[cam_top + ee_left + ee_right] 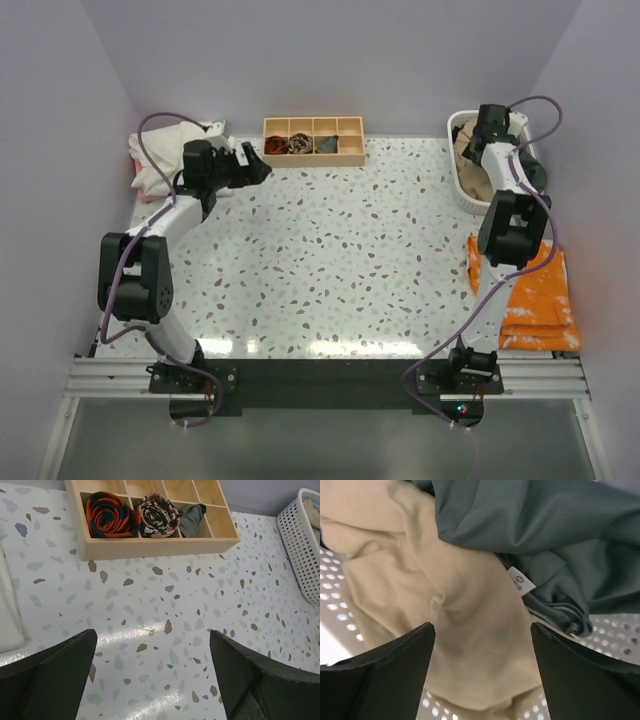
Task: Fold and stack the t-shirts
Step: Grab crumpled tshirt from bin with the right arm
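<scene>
Left pincer [255, 165] hangs released, its dark fingers [55, 675] spread wide with nothing between them, above the speckled table [330, 260] at the far left. Just to its left, in the far left corner, lies a cream-white shirt pile [165, 150]; its pale edge shows in the left wrist view. Ahead of the fingers stands a wooden divided tray [313, 152] holding an orange-and-black rolled item [111, 515], a patterned rolled item [159, 514] and a grey item [190, 520], each in its own compartment. Farther right, the right pincer [482, 125] is down inside a white perforated basket [462, 185], also released, fingers apart just above a crumpled tan shirt [445, 605]. A grey-green shirt [545, 525] with a small white label [520, 581] overlaps the tan shirt's upper edge. Nearer, at the right edge, lies an orange folded stack [535, 290], partly hidden by the right arm.
</scene>
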Robot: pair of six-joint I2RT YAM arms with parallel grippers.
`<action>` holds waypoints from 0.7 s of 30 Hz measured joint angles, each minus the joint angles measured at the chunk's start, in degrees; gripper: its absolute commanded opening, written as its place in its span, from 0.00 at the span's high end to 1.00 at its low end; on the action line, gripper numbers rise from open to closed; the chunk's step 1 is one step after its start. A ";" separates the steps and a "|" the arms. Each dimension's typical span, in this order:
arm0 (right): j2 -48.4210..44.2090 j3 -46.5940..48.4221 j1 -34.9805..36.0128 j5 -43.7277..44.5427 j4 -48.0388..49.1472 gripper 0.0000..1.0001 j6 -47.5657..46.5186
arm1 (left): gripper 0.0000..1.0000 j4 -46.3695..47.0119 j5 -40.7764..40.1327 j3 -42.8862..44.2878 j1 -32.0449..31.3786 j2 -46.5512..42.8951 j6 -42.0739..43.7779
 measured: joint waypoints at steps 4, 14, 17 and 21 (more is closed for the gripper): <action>5.01 3.10 -0.85 -2.82 -0.20 0.50 0.48 | 0.00 0.46 0.70 0.98 -0.02 3.28 0.35; -1.75 -8.52 -0.59 -7.58 8.37 1.00 -1.01 | 0.00 0.81 0.85 1.64 -0.28 6.10 0.35; -10.49 -18.43 0.20 -9.29 13.22 1.00 -1.99 | 0.00 0.94 0.85 1.79 -0.83 6.10 0.35; -22.88 -27.06 2.21 -14.36 18.05 1.00 -3.17 | 0.00 0.81 0.72 1.84 -2.10 5.92 0.35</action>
